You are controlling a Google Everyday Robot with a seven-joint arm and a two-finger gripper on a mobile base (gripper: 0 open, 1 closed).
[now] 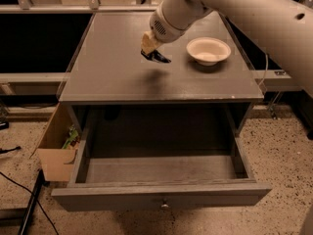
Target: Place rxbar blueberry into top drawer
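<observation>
Grey table [107, 77] fills the view, and the top drawer [161, 170] stands pulled out wide below its front edge, with a tan cardboard box [56, 153] just beside its left side. Above the tabletop, left of the cream bowl [208, 50], the gripper [150, 49] is clamped on the rxbar blueberry [158, 58], holding it clear of the surface with its shadow beneath.

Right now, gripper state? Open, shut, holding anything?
Gripper: shut on the rxbar blueberry, held above the table, left of the bowl.
</observation>
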